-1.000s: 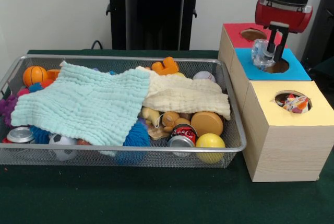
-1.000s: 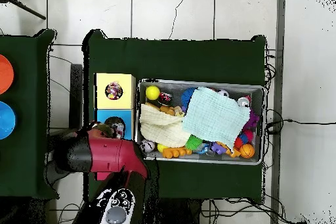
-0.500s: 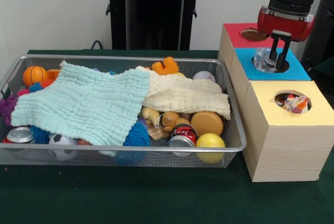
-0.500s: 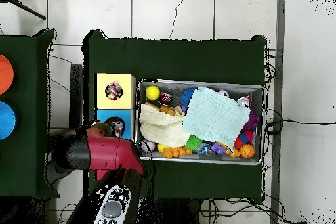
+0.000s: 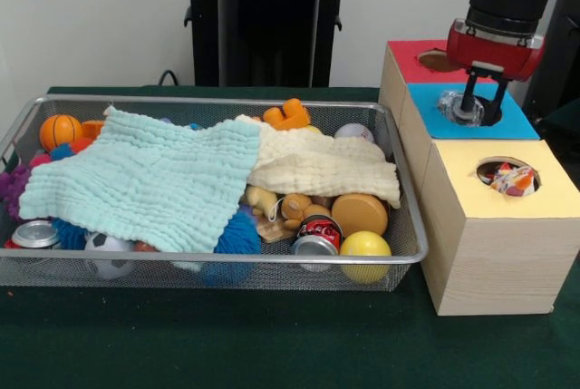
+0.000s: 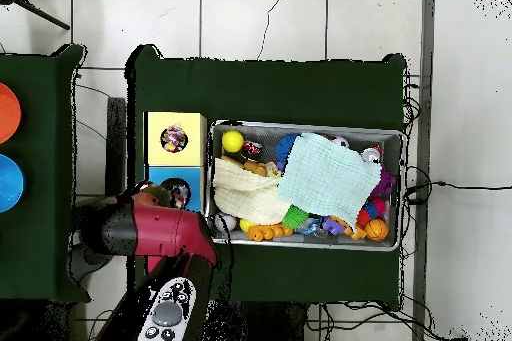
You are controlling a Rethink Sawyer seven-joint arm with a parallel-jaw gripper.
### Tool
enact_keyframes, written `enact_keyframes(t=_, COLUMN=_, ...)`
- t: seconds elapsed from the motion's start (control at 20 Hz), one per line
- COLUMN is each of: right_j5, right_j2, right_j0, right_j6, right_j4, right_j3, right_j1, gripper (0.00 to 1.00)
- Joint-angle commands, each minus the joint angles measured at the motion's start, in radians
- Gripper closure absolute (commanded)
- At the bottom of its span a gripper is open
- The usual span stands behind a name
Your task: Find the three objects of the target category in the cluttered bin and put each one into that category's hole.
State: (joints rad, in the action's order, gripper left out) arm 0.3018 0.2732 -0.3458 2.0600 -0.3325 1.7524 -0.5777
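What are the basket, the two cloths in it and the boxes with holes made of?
The basket looks like fine wire mesh with a shiny metal rim. The mint cloth and cream cloth look like soft crinkled woven fabric, perhaps cotton muslin. The boxes show pale wood grain on their sides, likely plywood or veneer, with matte coloured tops that could be paper or felt.

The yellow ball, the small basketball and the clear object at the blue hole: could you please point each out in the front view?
yellow ball [image 5: 365, 246], front view, on its upper face.
small basketball [image 5: 60, 131], front view, on its centre.
clear object [image 5: 456, 106], front view, on its rim above the blue hole.
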Motion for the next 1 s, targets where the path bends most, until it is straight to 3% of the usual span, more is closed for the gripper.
enact_keyframes(t=0.05, right_j5=0.053, right_j2=-0.048, right_j0=0.027, right_j6=0.19, right_j4=-0.024, right_j3=0.034, right_j1=0.047, gripper=0.0)
enact_keyframes(t=0.45, right_j5=0.137, right_j2=0.013, right_j0=-0.012, right_j6=0.212, right_j4=-0.021, right_j3=0.031, right_j1=-0.004, gripper=0.0)
enact_keyframes(t=1.0, right_j5=0.072, right_j2=-0.052, right_j0=0.036, right_j6=0.188, right_j4=-0.034, right_j3=0.079, right_j1=-0.002, gripper=0.0)
